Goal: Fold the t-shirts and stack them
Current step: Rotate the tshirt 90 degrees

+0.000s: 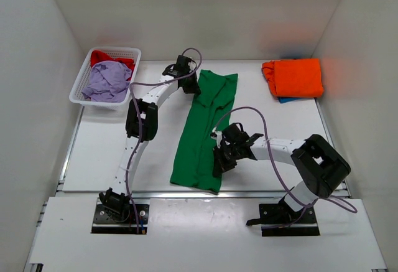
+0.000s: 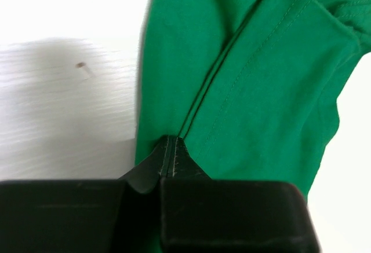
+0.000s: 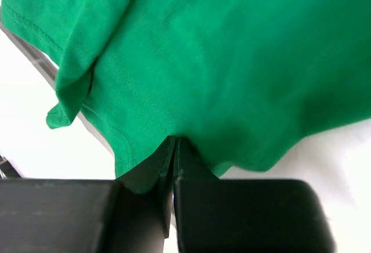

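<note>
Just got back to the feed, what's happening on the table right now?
Both arms are working the green t-shirt, which lies on the table folded into a long narrow strip. The left arm has its jaws shut on the shirt's far end, and the right arm has its jaws shut on the edge near the near end. A folded orange t-shirt sits at the far right on a blue one. The lavender t-shirt and red t-shirt are in the white basket, far left.

Top view overhead, wide; wrist views close (all share green shirt (image 1: 200, 138))
</note>
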You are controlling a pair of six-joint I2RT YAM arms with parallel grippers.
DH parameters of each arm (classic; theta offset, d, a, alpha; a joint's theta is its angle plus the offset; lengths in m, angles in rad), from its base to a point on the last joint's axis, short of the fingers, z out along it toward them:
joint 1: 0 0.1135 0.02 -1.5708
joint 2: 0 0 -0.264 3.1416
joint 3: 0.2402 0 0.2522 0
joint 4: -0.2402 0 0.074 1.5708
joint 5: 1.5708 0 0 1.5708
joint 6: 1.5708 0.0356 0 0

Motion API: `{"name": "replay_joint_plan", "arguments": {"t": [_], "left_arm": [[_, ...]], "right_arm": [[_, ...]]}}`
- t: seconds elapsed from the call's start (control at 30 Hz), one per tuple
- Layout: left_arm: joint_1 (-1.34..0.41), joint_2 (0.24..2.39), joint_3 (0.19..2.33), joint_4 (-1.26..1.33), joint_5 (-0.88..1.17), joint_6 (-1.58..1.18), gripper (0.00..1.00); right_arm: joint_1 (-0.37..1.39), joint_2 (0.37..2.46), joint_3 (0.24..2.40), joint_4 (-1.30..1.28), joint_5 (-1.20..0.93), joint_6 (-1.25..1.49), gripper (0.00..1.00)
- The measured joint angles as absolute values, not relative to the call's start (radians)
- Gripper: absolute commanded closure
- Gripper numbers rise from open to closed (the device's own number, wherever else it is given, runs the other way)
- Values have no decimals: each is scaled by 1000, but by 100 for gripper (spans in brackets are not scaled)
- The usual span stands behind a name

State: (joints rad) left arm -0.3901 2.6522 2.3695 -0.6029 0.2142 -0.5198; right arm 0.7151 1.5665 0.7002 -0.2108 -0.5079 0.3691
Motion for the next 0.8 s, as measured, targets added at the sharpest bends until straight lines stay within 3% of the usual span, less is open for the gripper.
{"name": "replay_joint_plan", "arguments": {"t": [0.37,0.7,0.73,0.8], "left_arm": [[-338,2585,2249,-587,197,-529,100],[-294,2593,2295,-655,221,-521,100],[-291,2598,2314,-668,222,-519,94],[-285,2600,2334,-687,241,-521,68]], "right_arm": [[624,1536,677,-307,-564,290,100],[609,1549,685,-315,-595,251,100],[608,1554,696,-328,-593,245,97],[608,1557,725,-364,-579,229,89]]}}
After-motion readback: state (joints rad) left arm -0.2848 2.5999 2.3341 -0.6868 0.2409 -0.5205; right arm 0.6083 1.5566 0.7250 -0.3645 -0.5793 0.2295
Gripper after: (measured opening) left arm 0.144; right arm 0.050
